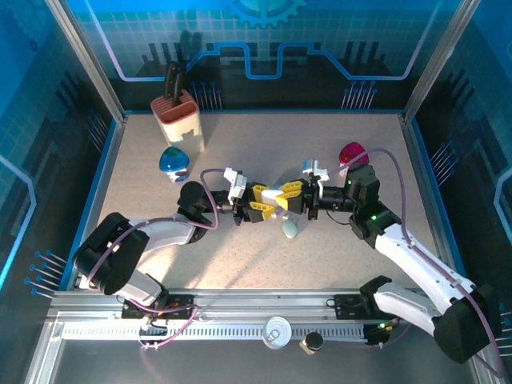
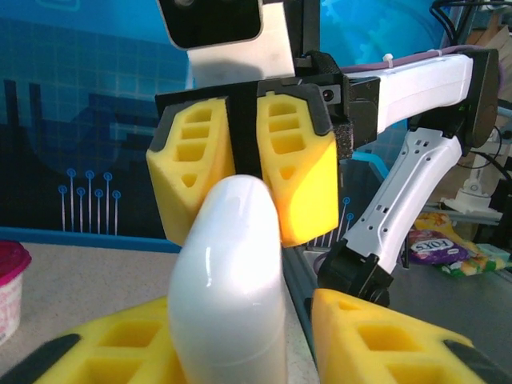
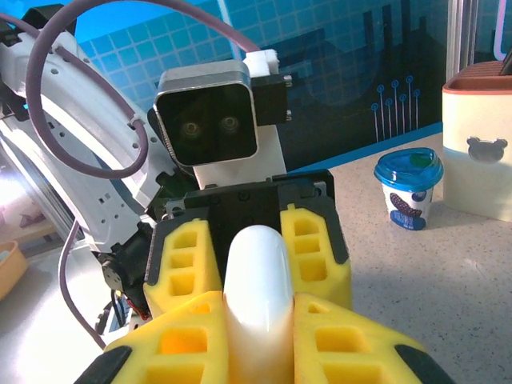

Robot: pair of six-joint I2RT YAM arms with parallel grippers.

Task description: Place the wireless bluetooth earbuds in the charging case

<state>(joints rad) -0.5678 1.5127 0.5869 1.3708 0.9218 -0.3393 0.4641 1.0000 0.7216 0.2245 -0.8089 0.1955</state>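
Two arms reach over the worktop (image 1: pixel 264 264): the left arm (image 1: pixel 152 236) and the right arm (image 1: pixel 408 256). Each ends in one pincer, the left pincer (image 2: pixel 240 344) and the right pincer (image 3: pixel 258 344), so two in all. Each pincer has two yellow fingers (image 2: pixel 384 344), four altogether. There is one white glossy rounded piece (image 2: pixel 228 288) and one pale pebble-shaped piece (image 1: pixel 290 230). The cups number two: one blue-lidded cup (image 1: pixel 174 161) and one pink-lidded cup (image 1: pixel 352 154). One tan holder (image 1: pixel 180 120) carries one dark handle (image 1: pixel 173 80). The front rail (image 1: pixel 216 330) bears one white disc (image 1: pixel 278 332) and one small dark cylinder (image 1: pixel 312 342).
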